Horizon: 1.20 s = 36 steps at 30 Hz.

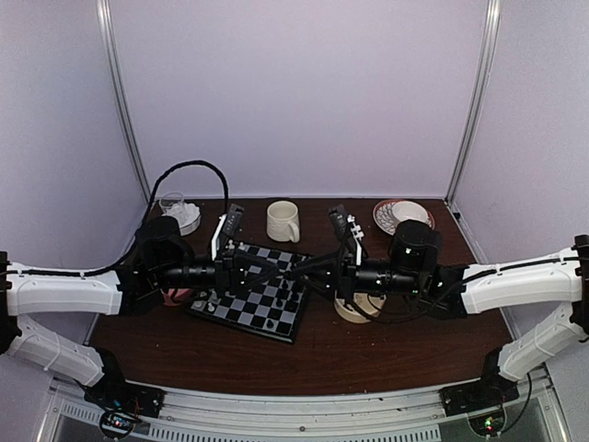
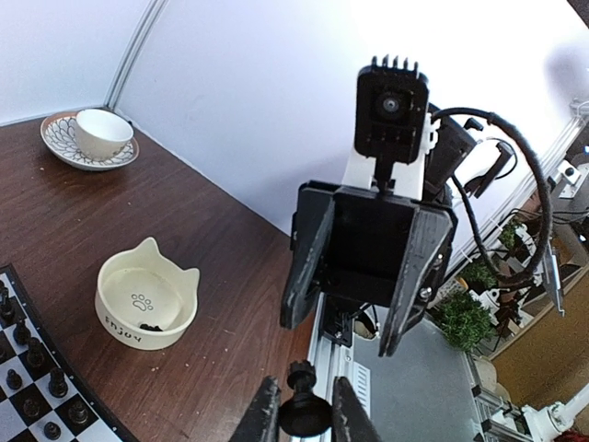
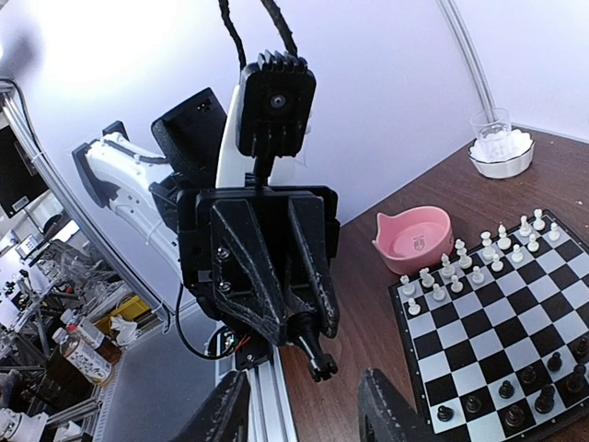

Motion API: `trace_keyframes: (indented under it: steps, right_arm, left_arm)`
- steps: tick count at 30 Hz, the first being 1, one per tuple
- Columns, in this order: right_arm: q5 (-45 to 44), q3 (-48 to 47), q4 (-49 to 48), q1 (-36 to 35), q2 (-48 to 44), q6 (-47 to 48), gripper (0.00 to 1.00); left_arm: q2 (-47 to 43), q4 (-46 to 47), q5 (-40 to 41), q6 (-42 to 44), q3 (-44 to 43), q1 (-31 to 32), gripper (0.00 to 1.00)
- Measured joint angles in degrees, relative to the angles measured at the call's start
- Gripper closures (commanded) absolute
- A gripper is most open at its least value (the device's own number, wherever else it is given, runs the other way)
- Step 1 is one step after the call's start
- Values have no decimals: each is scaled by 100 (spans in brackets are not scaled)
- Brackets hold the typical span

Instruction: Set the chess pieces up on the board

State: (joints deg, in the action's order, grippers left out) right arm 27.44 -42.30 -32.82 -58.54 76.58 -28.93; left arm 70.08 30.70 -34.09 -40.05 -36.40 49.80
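Observation:
The board (image 1: 253,299) lies mid-table under both grippers. In the right wrist view the board (image 3: 497,341) has white chess pieces (image 3: 479,267) on its far rows and black pieces (image 3: 525,387) on its near rows. My left gripper (image 2: 305,382) is shut on a black crowned chess piece (image 2: 304,414) and holds it in the air, tilted. The same piece (image 3: 316,357) shows in the right wrist view. My right gripper (image 3: 304,378) is open and empty, facing the left one with the piece's tip near its jaws. In the top view the left (image 1: 276,269) and right (image 1: 313,274) grippers nearly meet.
A cream cat-ear bowl (image 2: 147,306) with dark bits in it stands right of the board. A pink cat-ear bowl (image 3: 414,238) stands left of it. At the back are a mug (image 1: 282,221), a cup on a saucer (image 1: 405,216) and a glass dish of white lumps (image 1: 181,214).

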Motion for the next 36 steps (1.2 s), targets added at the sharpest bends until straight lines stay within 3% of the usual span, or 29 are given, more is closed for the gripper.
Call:
trace_keyframes:
  steps: [17, 25, 28, 32, 36]
  right_arm:
    - [361, -216, -520, -90, 551, -505, 72]
    - [426, -245, -601, -90, 627, -595, 93]
    - [444, -245, -608, -85, 627, -623, 99]
    - [468, -245, -625, -92, 627, -627, 100]
    - [378, -245, -361, -96, 549, -485, 100]
  left_arm:
    - [-2, 452, -173, -101, 129, 0, 82]
    - [0, 560, -247, -160, 129, 0, 81]
    - [0, 590, -264, -168, 129, 0, 73]
    - [0, 562, -192, -142, 131, 0, 36]
    - [-83, 299, 181, -24, 175, 0, 25]
